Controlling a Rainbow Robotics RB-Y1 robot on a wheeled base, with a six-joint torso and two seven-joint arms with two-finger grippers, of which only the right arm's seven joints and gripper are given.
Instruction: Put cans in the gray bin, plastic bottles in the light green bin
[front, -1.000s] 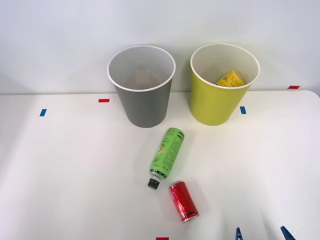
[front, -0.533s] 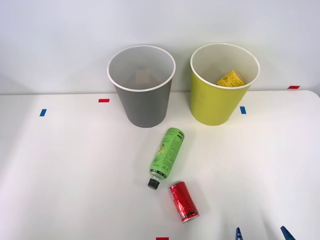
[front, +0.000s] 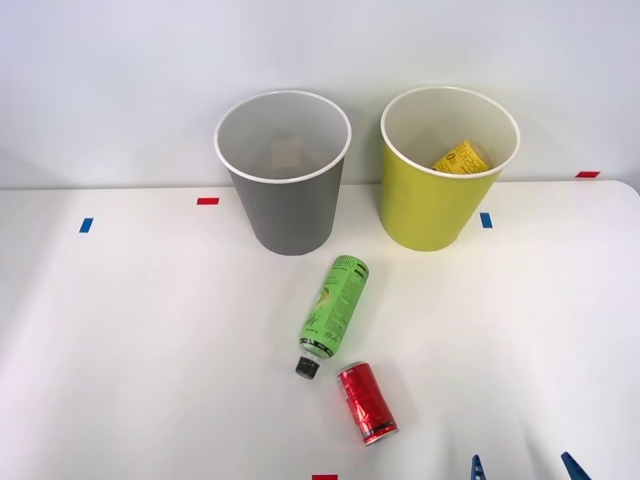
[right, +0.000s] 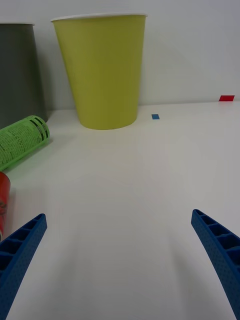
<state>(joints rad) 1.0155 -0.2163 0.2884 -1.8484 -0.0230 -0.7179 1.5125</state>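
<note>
The white table (front: 130, 340) is bare across its left half and along its right side. Its far edge meets the wall just behind the two bins. Small red and blue tape marks sit near the far edge and at the near edge.

The gray bin (front: 284, 200) stands upright at the back, left of the light green bin (front: 440, 195); the two are apart, with a clear gap between them. A yellow packet (front: 460, 158) leans inside the light green bin.

The green-labelled bottle (front: 334, 308) lies on its side in front of the gap between the bins. Its long axis runs from the far side toward the robot and slightly left, black cap nearest the robot. The red can (front: 367, 402) lies on its side just beside the cap, not clearly touching it. Its long axis runs toward the robot and slightly right.

The right gripper (front: 520, 468) sits at the near edge of the table, right of the can. Its blue fingers (right: 20, 250) are spread wide apart and hold nothing. In the wrist view, the bottle and can lie outside the finger gap, beyond the finger near the can, and bare table lies between the fingers.
</note>
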